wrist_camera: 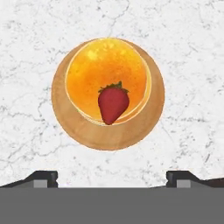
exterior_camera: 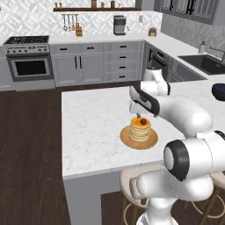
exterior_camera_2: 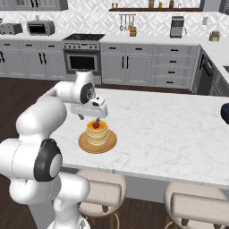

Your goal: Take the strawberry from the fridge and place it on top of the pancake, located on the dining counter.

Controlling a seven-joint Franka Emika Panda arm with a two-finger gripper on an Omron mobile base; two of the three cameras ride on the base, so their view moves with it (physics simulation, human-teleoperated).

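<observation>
The red strawberry (wrist_camera: 113, 104) lies on top of the pancake (wrist_camera: 100, 70) stack, near its edge, on a round wooden plate (wrist_camera: 74, 127). From the base views the strawberry (exterior_camera: 143, 121) (exterior_camera_2: 96, 125) sits atop the pancake (exterior_camera: 140, 130) (exterior_camera_2: 97, 133) on the white marbled dining counter (exterior_camera: 92, 132) (exterior_camera_2: 170, 134). My gripper (wrist_camera: 112, 177) hangs open above and just beyond the stack's far side, its fingertips (wrist_camera: 43, 177) wide apart and holding nothing. In the left base view the gripper (exterior_camera: 139, 115) hovers above and just beyond the strawberry. The fridge is out of view.
Two round stools (exterior_camera_2: 105, 192) stand under the counter's near edge. A dark object (exterior_camera_2: 225, 112) sits at the counter's right end. Wall cabinets, an oven (exterior_camera: 27, 66) and a sink (exterior_camera: 206, 61) line the far walls.
</observation>
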